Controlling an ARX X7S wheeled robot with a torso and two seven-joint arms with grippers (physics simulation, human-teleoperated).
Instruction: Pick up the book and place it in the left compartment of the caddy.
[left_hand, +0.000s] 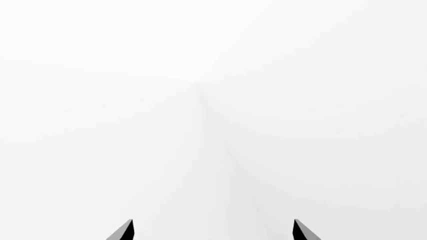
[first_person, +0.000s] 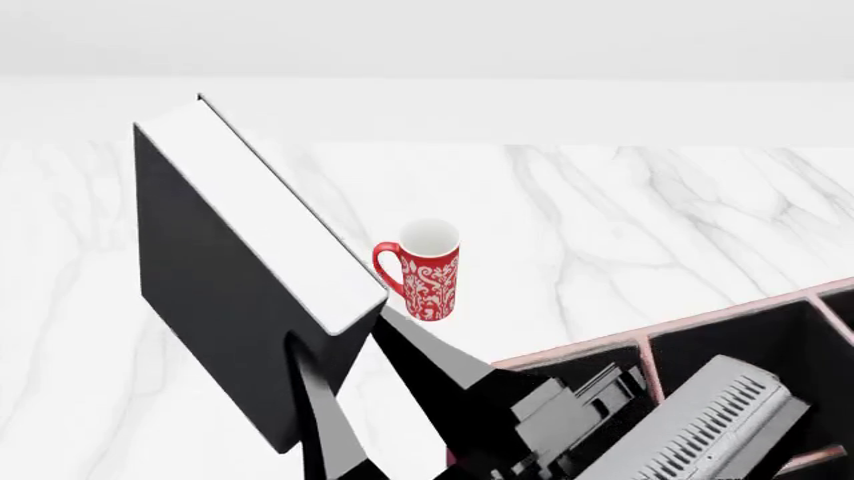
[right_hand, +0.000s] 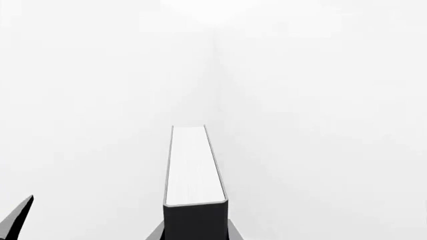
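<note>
The black book (first_person: 220, 280) with white page edges hangs tilted in the air above the marble table, left of the caddy (first_person: 574, 351). My right gripper (first_person: 344, 336) is shut on its lower end, one dark finger on each cover. In the right wrist view the book (right_hand: 193, 170) stands out from the right gripper (right_hand: 195, 233) with its page edges showing. The caddy's left compartment (first_person: 587, 366) is mostly hidden by my right arm. My left gripper (left_hand: 213, 226) is open with nothing between its fingers, facing only white wall, and is out of the head view.
A red patterned mug (first_person: 427, 268) stands upright on the white marble table (first_person: 641, 230), just beyond the held book and the caddy's near corner. A pale divider (first_person: 649, 368) separates the caddy's dark sections. A white wall lies behind the table.
</note>
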